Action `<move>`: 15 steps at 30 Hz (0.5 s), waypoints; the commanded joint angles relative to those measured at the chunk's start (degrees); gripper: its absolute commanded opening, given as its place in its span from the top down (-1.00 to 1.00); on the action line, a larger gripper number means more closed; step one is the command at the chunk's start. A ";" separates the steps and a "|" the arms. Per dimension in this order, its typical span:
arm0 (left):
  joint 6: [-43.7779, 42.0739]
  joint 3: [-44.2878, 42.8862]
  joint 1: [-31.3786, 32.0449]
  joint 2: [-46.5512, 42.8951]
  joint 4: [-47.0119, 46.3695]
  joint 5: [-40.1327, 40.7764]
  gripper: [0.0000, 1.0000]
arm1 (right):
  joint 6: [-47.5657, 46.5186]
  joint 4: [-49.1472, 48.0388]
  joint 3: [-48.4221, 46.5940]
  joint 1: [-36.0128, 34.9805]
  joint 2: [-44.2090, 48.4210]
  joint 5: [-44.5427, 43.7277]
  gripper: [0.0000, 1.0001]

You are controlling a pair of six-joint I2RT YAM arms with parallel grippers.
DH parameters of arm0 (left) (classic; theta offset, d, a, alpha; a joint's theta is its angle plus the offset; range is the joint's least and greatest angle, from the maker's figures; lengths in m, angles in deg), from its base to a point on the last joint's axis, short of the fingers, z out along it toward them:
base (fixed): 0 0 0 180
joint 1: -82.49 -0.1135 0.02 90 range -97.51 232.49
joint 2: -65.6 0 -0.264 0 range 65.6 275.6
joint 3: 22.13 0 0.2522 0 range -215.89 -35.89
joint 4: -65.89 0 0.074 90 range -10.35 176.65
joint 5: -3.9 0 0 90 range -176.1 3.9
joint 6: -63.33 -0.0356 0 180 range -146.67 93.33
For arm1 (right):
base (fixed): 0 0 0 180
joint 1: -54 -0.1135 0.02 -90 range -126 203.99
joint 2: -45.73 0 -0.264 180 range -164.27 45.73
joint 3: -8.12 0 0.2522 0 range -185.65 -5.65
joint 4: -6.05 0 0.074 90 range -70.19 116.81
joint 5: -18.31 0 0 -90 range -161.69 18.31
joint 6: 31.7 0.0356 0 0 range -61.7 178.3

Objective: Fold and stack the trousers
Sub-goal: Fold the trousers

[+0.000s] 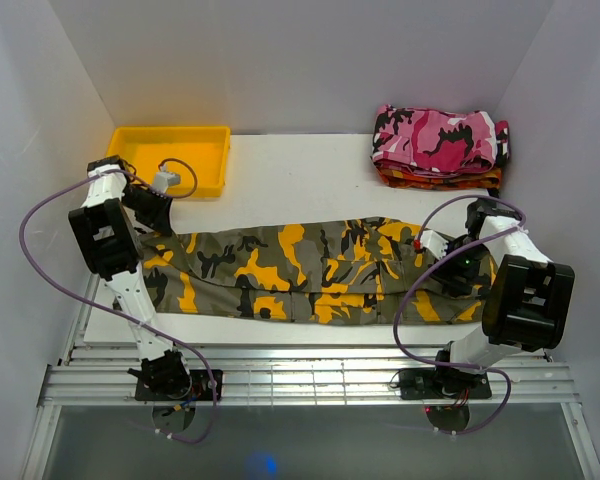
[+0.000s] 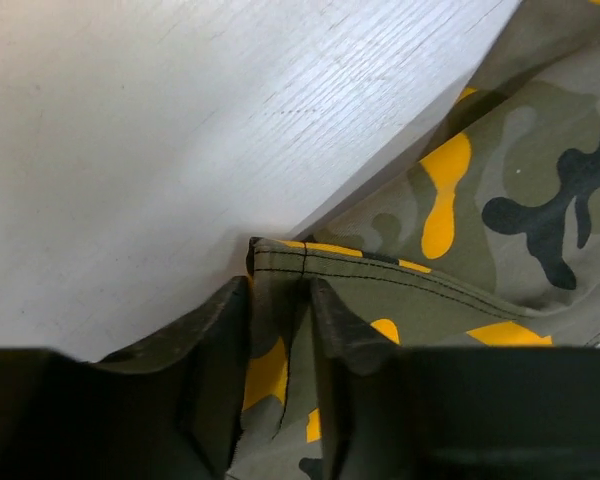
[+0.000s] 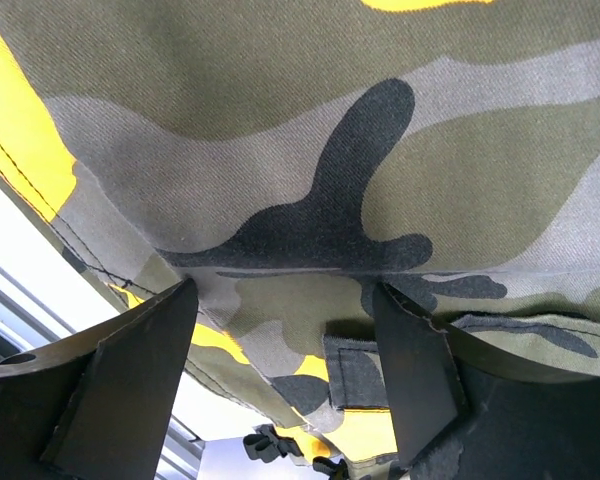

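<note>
The camouflage trousers (image 1: 310, 268) lie stretched out left to right across the white table, legs to the left and waist to the right. My left gripper (image 1: 157, 228) is at the leg end, and in the left wrist view it (image 2: 280, 300) is closing on the stitched hem of the trousers (image 2: 400, 285). My right gripper (image 1: 432, 252) is over the waist end. In the right wrist view it (image 3: 280, 310) is open, fingers (image 3: 140, 360) wide apart with the trousers' cloth (image 3: 310, 150) between and beyond them.
A yellow tray (image 1: 140, 140) stands at the back left. A folded pink, white and black camouflage garment (image 1: 440, 138) lies on an orange-red garment (image 1: 450, 180) at the back right. The table's front edge and metal rails (image 1: 300, 375) run just below the trousers.
</note>
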 commanded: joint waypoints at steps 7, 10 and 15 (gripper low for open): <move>-2.50 1.45 -2.42 -8.69 -1.34 -9.50 0.89 | -0.07 -0.06 -1.52 -0.02 0.64 0.03 -0.50; -3.03 2.50 -4.09 -11.24 -0.99 -9.76 1.00 | 0.72 -0.69 -1.60 -0.02 0.91 -0.06 -0.51; -11.80 11.26 -10.14 -21.14 0.06 -15.29 1.00 | 0.72 -0.78 -1.61 -0.02 1.87 0.03 -0.52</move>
